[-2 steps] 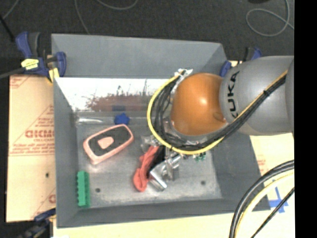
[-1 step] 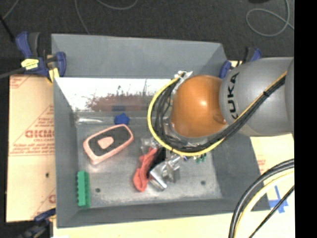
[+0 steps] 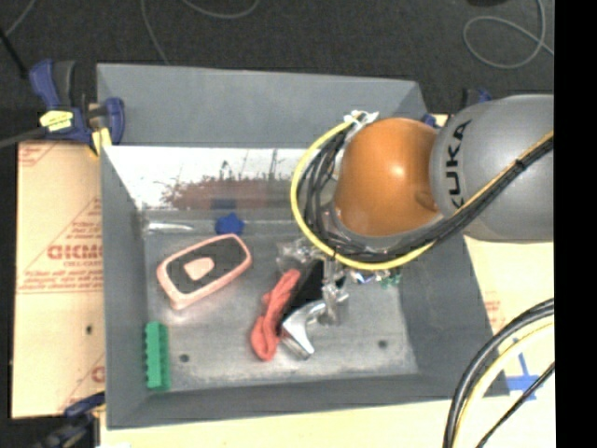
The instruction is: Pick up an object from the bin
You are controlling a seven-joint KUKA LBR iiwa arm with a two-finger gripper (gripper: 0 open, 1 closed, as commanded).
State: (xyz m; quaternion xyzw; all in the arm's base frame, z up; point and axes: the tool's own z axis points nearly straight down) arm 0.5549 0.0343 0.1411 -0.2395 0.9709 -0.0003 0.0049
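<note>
Grey metal bin [image 3: 373, 351] with pink-rimmed black oval [image 3: 203, 269], red soft strip [image 3: 270, 323], green block [image 3: 157, 354], small blue piece [image 3: 229, 223] on its floor.

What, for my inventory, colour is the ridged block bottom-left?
The ridged block is green, camera view.

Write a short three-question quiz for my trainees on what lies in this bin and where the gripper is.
1. Fill the gap with near or far: the small blue piece lies by the ____ wall of the bin.
2. True or false: the green ridged block lies in the left near corner, apart from every other thing.
3. Which of these lies closest to the gripper?
A) the small blue piece
B) the green ridged block
C) the red floppy strip

Key: 1 far. 2 true. 3 C.
</note>
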